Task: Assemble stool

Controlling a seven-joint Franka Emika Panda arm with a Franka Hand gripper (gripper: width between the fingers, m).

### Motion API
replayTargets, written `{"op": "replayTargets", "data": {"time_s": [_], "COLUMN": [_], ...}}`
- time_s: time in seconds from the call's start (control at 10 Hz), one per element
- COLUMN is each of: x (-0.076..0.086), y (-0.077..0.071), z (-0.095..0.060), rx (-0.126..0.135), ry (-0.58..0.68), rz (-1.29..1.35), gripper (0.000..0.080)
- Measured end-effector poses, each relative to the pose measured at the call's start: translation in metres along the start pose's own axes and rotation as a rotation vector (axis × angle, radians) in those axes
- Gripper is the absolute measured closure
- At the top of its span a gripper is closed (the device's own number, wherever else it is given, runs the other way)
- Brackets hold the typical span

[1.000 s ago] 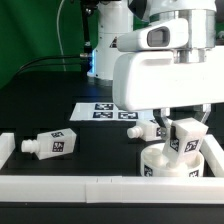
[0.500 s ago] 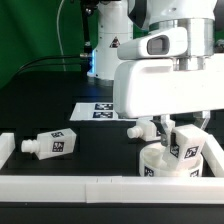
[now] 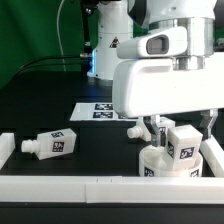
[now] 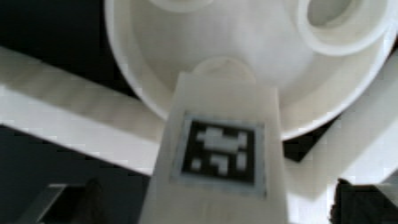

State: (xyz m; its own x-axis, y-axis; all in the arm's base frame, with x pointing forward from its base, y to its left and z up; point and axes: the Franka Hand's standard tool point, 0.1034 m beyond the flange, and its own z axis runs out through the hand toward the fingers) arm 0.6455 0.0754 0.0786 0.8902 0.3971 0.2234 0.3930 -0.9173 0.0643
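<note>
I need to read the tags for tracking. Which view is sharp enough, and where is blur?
Exterior view: the standing leg is fairly crisp, the white seat bright with little contrast. Wrist view: too close, the leg's tag is soft and blurred.

Surface: black and flat [image 3: 90, 150], under the jaws and all around them.
Back wall: green [image 3: 25, 35], far behind the jaws, toward the exterior view's left.
Wire: thin and dark [image 3: 40, 62], running across the green wall.
Edge: a long white rail [image 3: 70, 186], in front of the jaws.
Light: bright and even.
</note>
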Motion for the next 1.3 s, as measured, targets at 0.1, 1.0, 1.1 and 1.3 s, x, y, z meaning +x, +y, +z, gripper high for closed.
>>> {"op": "replayTargets", "data": {"time_s": [0.1,1.0,1.1,1.3], "x": [0.003,0.010,0.012,0.017], "y": [0.000,0.002,-0.005,-0.014], "z": [0.000,0.000,0.001,0.001], "rx": [0.008,0.022,0.030,0.054], "ry": [-0.019,-0.042,-0.031,0.000], "rz": [0.039,0.261,0.477,0.809], "gripper": [0.0155,0.0466,0.0466,0.0466]}}
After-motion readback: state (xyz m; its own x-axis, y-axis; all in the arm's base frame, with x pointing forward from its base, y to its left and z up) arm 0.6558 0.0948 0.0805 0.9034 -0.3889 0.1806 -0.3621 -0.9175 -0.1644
